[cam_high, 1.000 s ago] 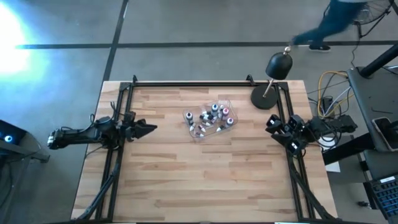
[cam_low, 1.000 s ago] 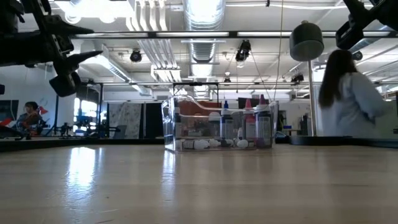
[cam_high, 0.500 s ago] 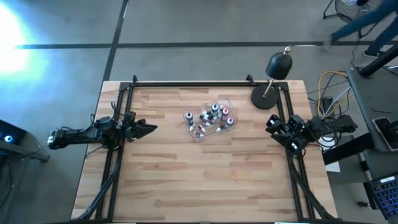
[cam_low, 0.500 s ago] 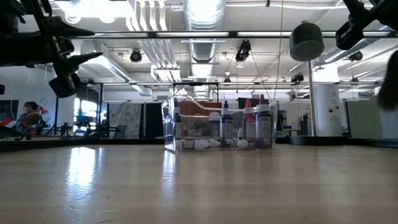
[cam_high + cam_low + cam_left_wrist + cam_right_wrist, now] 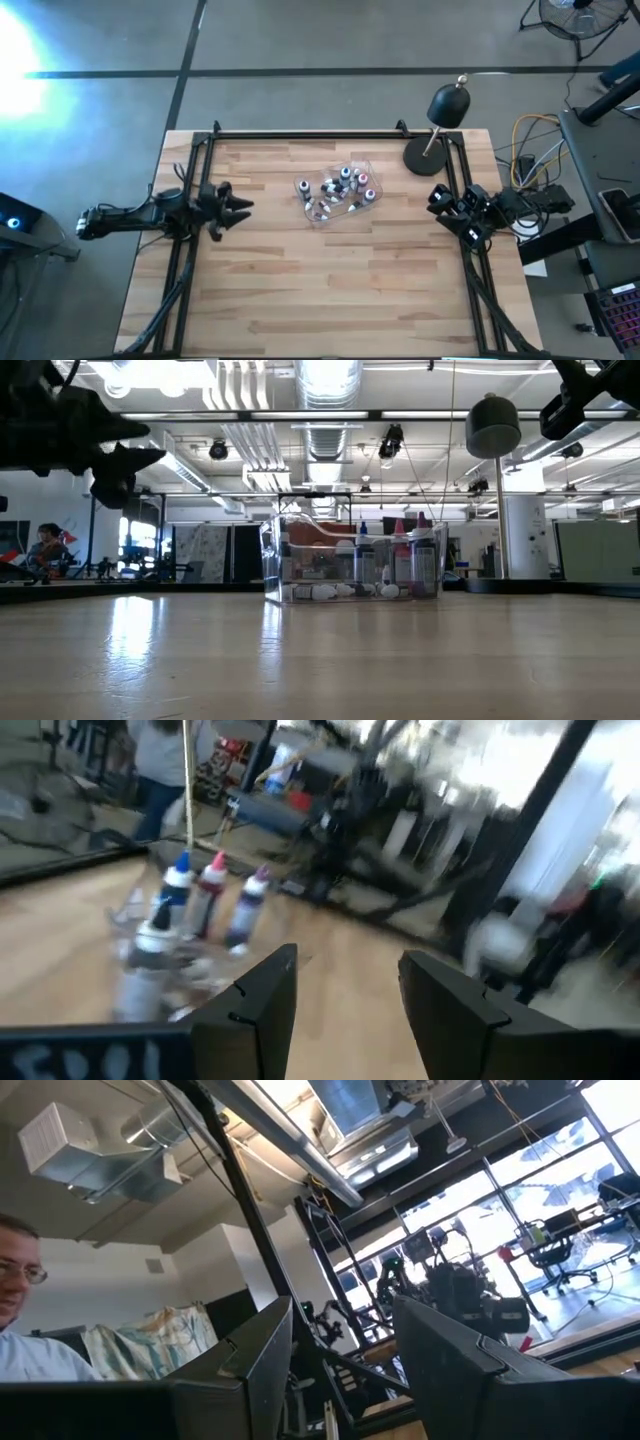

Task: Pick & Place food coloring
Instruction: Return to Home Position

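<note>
Several tiny food coloring bottles [image 5: 340,188] with blue, pink and white caps sit in a clear plastic tub [image 5: 372,196] at the table's far middle. Some stand upright [image 5: 400,558] and some lie on its bottom [image 5: 340,591]. They also show in the left wrist view [image 5: 210,890]. My left gripper [image 5: 240,208] is open and empty above the table's left side, pointing toward the tub. My right gripper [image 5: 435,200] is open and empty at the table's right edge, raised.
A black desk lamp stands on its round base [image 5: 424,156] at the far right corner, its head [image 5: 449,104] beyond the far edge. Black frame rails [image 5: 300,136] run along the table's far, left and right sides. Bare wood lies in front of the tub.
My left gripper has turned about its own long axis while staying above the table's left side; its fingers now show spread apart from above. A person who passed beyond the table's far right corner has nearly left the high view.
</note>
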Controlling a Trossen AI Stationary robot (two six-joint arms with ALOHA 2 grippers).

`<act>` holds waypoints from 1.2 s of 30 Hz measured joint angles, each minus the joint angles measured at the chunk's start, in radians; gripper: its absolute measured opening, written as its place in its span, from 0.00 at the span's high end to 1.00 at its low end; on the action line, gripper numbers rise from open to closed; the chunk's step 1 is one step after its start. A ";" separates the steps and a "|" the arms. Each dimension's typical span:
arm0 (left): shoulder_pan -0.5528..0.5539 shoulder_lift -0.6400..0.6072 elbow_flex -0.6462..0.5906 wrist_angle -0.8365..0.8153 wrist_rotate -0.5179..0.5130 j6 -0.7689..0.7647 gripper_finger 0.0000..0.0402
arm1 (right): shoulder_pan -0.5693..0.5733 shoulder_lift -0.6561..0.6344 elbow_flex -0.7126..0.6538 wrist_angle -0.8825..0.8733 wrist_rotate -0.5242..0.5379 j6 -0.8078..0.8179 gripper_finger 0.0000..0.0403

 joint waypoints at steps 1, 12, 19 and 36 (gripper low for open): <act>0.000 0.001 0.000 -0.022 0.000 0.045 0.62 | 0.000 0.000 0.000 0.000 0.000 0.000 0.58; 0.000 0.020 -0.001 -0.036 -0.005 0.296 0.62 | 0.000 0.000 0.000 -0.003 0.000 0.000 0.58; 0.000 0.020 -0.001 -0.039 -0.007 0.292 0.62 | 0.000 0.000 0.000 -0.003 0.000 0.000 0.58; 0.000 0.020 -0.001 -0.022 -0.011 0.289 0.62 | 0.000 0.000 0.000 -0.010 0.000 0.000 0.58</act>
